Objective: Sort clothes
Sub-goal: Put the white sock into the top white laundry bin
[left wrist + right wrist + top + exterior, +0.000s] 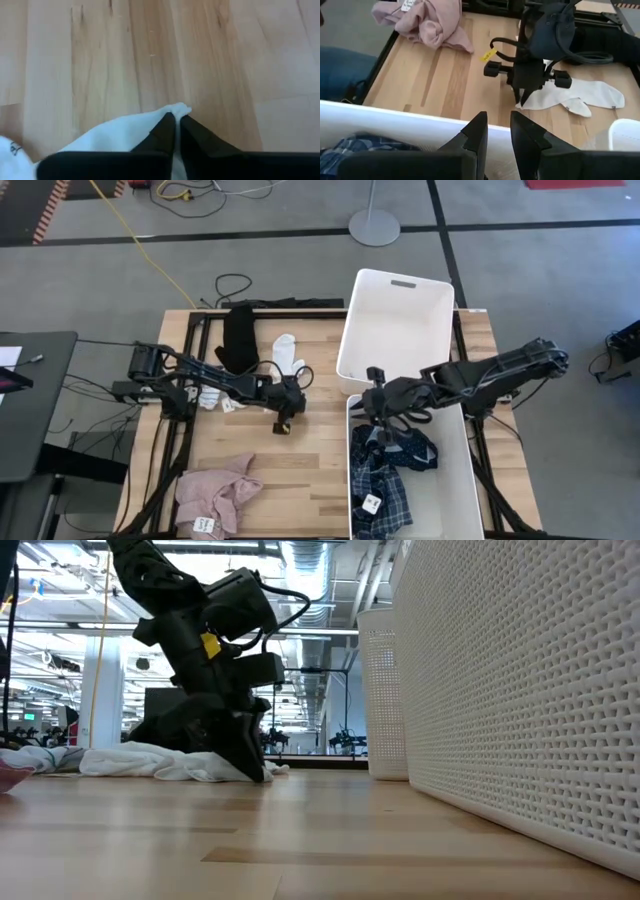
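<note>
Pinching the toe of a white sock (pixel 131 129) flat on the table (pixel 310 465), the left gripper (pixel 525 101) has its fingers closed on the cloth. Next call: lift and carry it to a bin (pixel 395 320). The right gripper (pixel 378 420) hovers over the near bin, fingers slightly parted, empty.

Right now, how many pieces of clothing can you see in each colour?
White: 2, the white sock and the white piece
Black: 1, the black piece
Pink: 1, the pink piece
Blue: 2, the blue plaid shirt and the navy dotted piece, both in the white bin
Total: 6
</note>
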Robot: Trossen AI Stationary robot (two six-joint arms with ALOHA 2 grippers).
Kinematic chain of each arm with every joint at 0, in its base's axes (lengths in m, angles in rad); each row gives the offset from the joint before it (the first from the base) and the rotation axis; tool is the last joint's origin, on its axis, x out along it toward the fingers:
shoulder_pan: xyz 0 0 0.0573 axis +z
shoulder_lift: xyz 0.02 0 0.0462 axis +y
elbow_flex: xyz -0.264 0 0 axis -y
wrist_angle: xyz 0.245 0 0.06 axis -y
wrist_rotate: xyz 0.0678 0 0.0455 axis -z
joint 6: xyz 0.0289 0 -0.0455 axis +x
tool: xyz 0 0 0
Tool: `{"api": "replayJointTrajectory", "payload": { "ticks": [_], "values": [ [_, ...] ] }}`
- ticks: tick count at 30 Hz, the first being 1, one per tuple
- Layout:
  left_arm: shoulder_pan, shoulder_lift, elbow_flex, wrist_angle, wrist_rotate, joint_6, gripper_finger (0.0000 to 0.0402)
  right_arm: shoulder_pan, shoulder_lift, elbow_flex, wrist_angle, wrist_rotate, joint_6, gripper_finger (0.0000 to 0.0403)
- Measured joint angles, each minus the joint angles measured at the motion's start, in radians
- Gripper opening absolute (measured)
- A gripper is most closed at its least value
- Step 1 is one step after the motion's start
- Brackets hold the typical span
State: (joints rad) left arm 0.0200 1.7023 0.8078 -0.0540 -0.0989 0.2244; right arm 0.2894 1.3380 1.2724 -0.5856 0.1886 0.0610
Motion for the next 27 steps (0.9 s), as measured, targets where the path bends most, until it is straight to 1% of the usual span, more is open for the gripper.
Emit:
{"api": "replayJointTrajectory", "payload": {
  "ticks": [5, 11, 15, 21, 27],
  "values": [
    [0.0, -0.001, 0.001, -0.007, -0.002, 0.0, 0.0004, 0.013, -0.001, 0.0, 0.0, 0.0, -0.002, 0.01],
    [-0.007, -0.047, 0.065, -0.12, -0.001, 0.0, 0.0002, 0.036, 0.0, 0.0, 0.011, 0.0, -0.013, 0.01],
    [-0.028, -0.118, 0.123, -0.188, 0.001, 0.011, 0.0001, 0.055, 0.0, 0.0, 0.046, 0.0, -0.045, 0.01],
    [-0.062, -0.27, 0.186, -0.28, -0.013, 0.045, 0.0001, 0.078, 0.017, 0.0, 0.097, 0.0, -0.105, 0.01],
    [-0.086, -0.425, 0.208, -0.306, -0.015, 0.052, 0.0001, 0.07, 0.073, 0.0, 0.157, 0.009, -0.168, 0.0116]
  ]
}}
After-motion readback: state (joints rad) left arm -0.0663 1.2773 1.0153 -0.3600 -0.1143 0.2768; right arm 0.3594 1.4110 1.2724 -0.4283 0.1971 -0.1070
